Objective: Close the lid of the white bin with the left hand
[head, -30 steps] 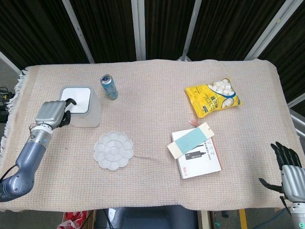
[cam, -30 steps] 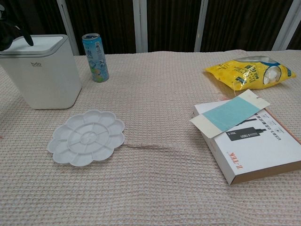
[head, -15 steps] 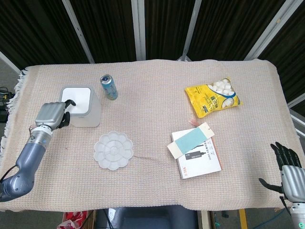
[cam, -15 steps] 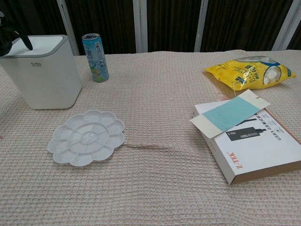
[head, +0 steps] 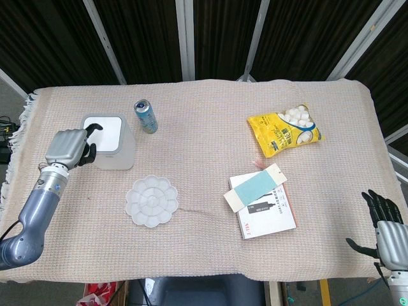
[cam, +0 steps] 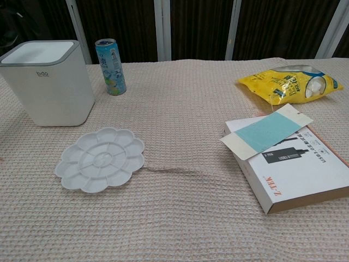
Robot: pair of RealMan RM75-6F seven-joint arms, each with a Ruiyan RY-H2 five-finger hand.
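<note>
The white bin (head: 109, 143) stands at the table's left side, and its lid (cam: 39, 51) lies flat and level with the grey rim. My left hand (head: 66, 147) hovers just left of the bin with its fingers curled in and nothing held. One dark fingertip (head: 95, 127) reaches over the lid's left edge; contact is unclear. The chest view shows this hand only faintly. My right hand (head: 385, 223) hangs off the table's near right corner, fingers spread and empty.
A blue drink can (head: 145, 116) (cam: 110, 66) stands to the right of the bin. A white flower-shaped palette (head: 152, 201) (cam: 101, 159) lies in front of it. A yellow snack bag (head: 285, 131) and a USB device's box lie on the right half.
My left hand has lifted and drawn up from the lid's left edge, still faintly in the chest view. The lid stays flat. The right hand has not moved.
</note>
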